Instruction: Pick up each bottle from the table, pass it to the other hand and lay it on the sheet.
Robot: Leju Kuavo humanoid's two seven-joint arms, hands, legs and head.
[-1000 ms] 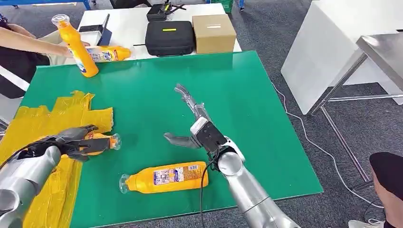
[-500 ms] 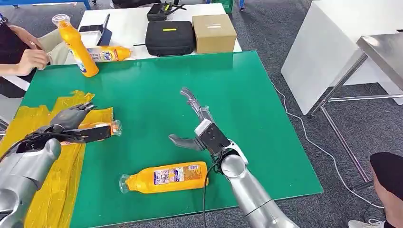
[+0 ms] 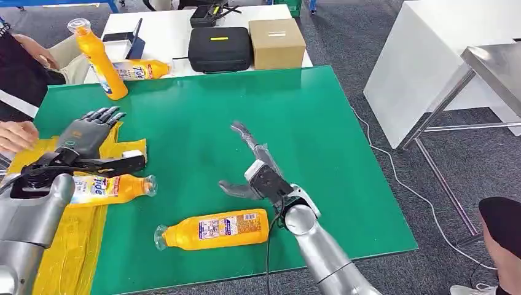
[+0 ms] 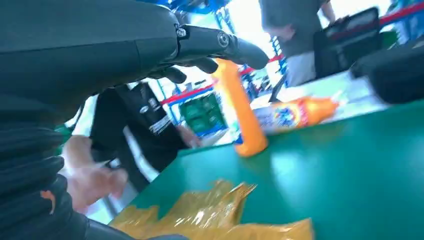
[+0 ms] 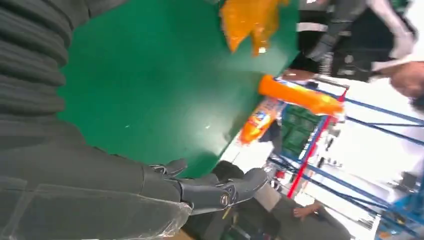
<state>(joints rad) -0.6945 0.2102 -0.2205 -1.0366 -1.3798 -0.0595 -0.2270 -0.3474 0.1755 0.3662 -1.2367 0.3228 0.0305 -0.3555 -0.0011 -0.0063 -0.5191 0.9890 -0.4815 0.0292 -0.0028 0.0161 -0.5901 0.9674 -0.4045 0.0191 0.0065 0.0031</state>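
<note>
Stock as I read it from the head view. 4 orange bottles:
- bottle on the sheet (image 3: 113, 187), lying on the yellow sheet (image 3: 61, 246) at lower left.
- bottle near the front edge (image 3: 215, 229), lying on the green desk (image 3: 319, 123), lower centre.
- upright bottle (image 3: 101, 61) and lying bottle (image 3: 140, 69), upper left.

My left hand (image 3: 86, 144) hovers above the sheet, fingers spread, holding nothing. My right hand (image 3: 252, 172), centre frame, is spread and empty. A person's hand (image 3: 17, 134) rests at the left edge.
</note>
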